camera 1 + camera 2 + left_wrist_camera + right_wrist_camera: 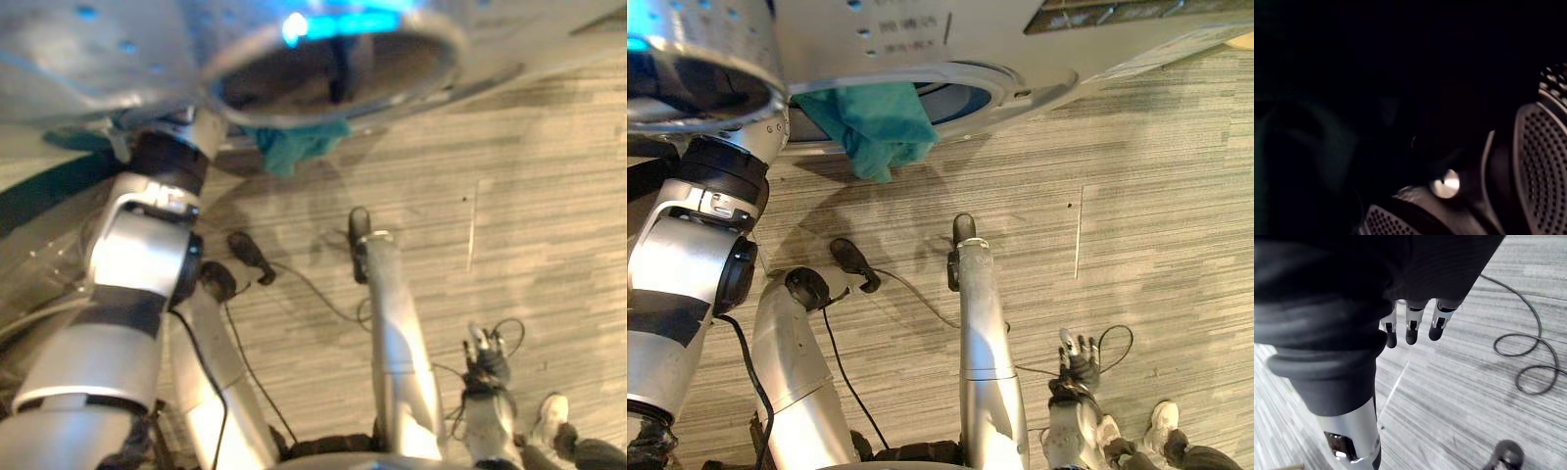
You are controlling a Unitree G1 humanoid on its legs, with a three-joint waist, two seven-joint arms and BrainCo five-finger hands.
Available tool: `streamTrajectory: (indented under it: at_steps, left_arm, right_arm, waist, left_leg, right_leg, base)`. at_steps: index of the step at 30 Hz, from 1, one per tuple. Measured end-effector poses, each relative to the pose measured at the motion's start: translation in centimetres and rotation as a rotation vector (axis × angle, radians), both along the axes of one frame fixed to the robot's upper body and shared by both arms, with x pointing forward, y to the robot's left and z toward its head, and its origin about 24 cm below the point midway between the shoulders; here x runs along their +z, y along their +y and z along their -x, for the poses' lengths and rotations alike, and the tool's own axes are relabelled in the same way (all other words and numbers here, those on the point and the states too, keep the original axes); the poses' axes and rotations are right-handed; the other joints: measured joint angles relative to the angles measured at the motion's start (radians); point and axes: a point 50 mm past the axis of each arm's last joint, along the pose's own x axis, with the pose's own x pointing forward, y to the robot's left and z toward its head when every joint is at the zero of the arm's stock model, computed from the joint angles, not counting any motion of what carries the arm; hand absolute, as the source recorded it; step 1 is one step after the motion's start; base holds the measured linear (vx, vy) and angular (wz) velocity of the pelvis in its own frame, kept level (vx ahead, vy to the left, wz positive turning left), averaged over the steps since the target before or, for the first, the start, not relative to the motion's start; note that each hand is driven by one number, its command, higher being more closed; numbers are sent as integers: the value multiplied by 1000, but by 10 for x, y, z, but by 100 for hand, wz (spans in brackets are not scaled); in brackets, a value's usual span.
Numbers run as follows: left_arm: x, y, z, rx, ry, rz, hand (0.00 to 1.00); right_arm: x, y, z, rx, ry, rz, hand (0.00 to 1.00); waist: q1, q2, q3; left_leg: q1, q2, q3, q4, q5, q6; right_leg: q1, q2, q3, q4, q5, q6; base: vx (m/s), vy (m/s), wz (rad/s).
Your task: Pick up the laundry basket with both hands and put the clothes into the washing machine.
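The washing machine (1038,59) stands open at the far side, with its round door (686,69) swung out on the left. A teal cloth (877,122) hangs out over the lower rim of the opening. My left arm (696,255) reaches up behind the door, which hides its hand. The left wrist view looks into the dark drum, at its perforated wall (1542,161) and a dim fold of cloth (1327,147). My right hand (1078,367) hangs low at the right over the floor. Its fingers (1410,330) are straight and hold nothing.
Striped grey carpet (1156,215) spreads in front of the machine. A person's white shoe (1161,421) stands at the lower right, close to my right hand.
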Motion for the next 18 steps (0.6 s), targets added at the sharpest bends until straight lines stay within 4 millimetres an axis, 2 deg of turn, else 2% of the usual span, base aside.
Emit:
streamTrajectory:
  at_steps: [3,10,14,17,18]
  left_arm:
    - [0,-2,4,176,-33,-196,100]
    - [5,-4,13,369,-114,-435,100]
    - [5,-7,14,455,-138,-561,100]
    - [5,-9,15,517,-158,-647,100]
    - [6,-8,15,531,-162,-663,0]
  right_arm:
    - [1,-13,13,-38,11,30,0]
    - [7,-33,22,-118,-8,73,0]
    - [9,-36,22,-132,-23,77,0]
    - [9,-30,17,-108,-36,80,0]
    - [8,-25,14,-80,-37,78,0]
  waist:
    - [0,0,0]
    - [-1,1,0]
    - [-2,2,1]
    - [-8,2,1]
    - [-13,2,1]
  left_leg:
    - [0,1,-2,15,-1,2]
    - [-22,2,-20,60,-5,6]
    - [-32,1,-33,70,-4,6]
    - [-43,1,-45,77,-4,6]
    - [-52,0,-54,79,-4,6]
  right_leg:
    - [-7,2,4,21,-2,-3]
    - [-34,3,4,80,-12,-11]
    - [-34,1,-5,91,-13,-14]
    - [-34,0,-13,92,-13,-14]
    - [-34,-2,-19,91,-13,-14]
  base:
    - [-7,-8,-2]
    - [-21,-20,2]
    - [-28,-14,3]
    - [-9,1,1]
    - [-26,8,6]
